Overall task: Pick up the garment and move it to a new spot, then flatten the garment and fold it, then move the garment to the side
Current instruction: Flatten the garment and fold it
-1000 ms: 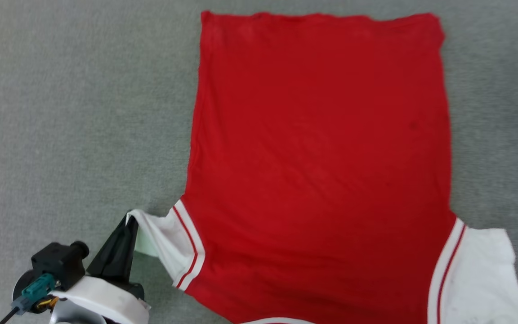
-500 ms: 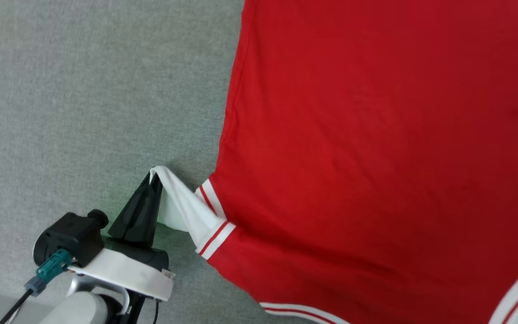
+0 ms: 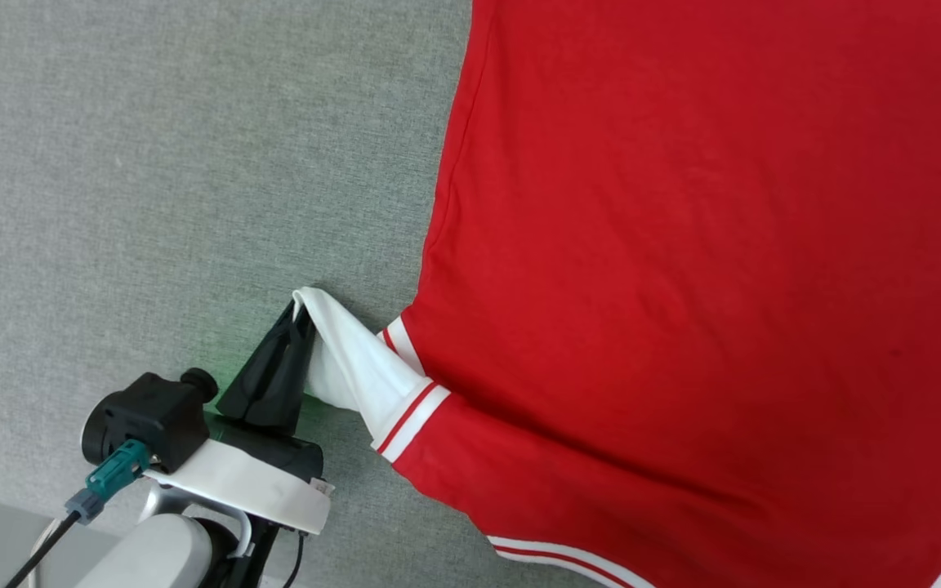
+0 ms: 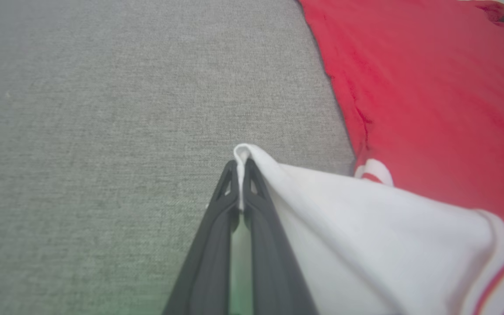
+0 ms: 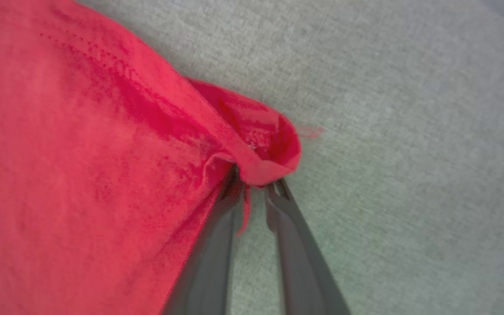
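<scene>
With the left end effector point(image 3: 299, 310) shut tight on the white sleeve point(image 3: 356, 371) tip, pull outward low and steady to avoid bunching. Find the red jersey point(image 3: 683, 245) spread just right of and beyond it on the grey worktop point(image 3: 152, 163). Close the right end effector point(image 5: 256, 186) fully before tugging. Stands narrow with the red hem corner point(image 5: 274, 144) draped over its tips. Cannot tell whether gripped.

head overhead, wrists seemingly near garment point(image 3: 683, 245)
</scene>
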